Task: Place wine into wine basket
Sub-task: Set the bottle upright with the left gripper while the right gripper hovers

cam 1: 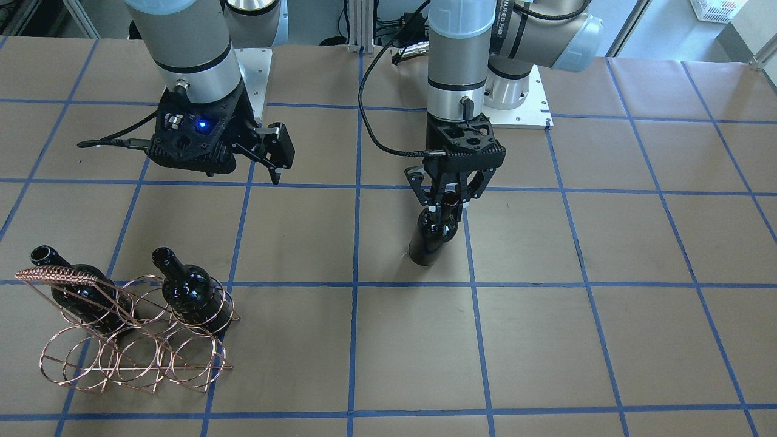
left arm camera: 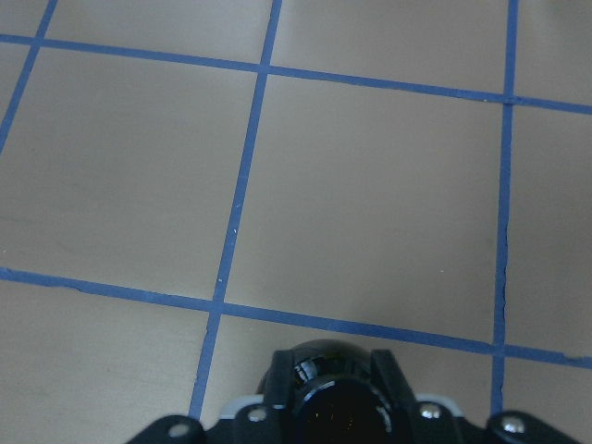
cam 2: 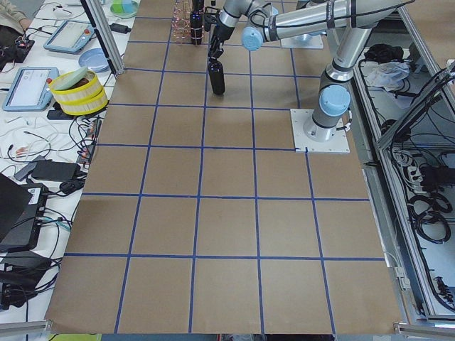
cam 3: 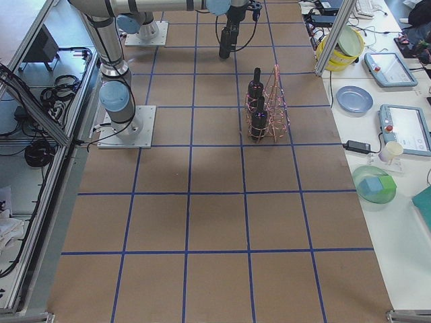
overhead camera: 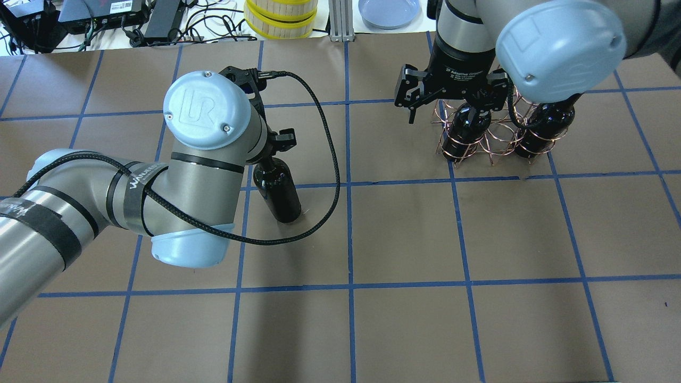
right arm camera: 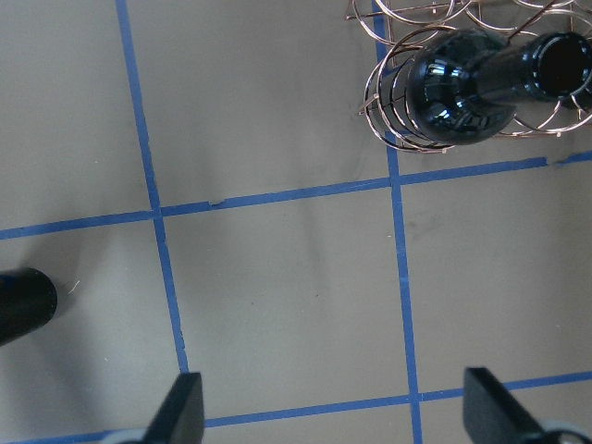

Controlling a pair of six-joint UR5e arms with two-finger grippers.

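My left gripper [cam 1: 446, 206] is shut on the neck of a glossy black wine bottle [cam 1: 432, 238] that leans near the table's middle; whether its base touches the paper I cannot tell. It also shows in the overhead view [overhead camera: 280, 191], and its top shows between the fingers in the left wrist view [left arm camera: 328, 393]. The copper wire wine basket [cam 1: 136, 355] stands apart, with two more bottles [cam 1: 85, 294] [cam 1: 195, 295] in its rings. My right gripper [cam 1: 280, 161] is open and empty, hovering beside the basket [overhead camera: 479, 146]. Its fingers [right arm camera: 183, 409] are spread wide.
The table is brown paper with a blue tape grid. Both arm base plates [cam 1: 522, 106] sit at the robot's edge. Yellow-rimmed round boxes [overhead camera: 281, 18] and a blue plate [overhead camera: 385, 11] lie beyond the far edge.
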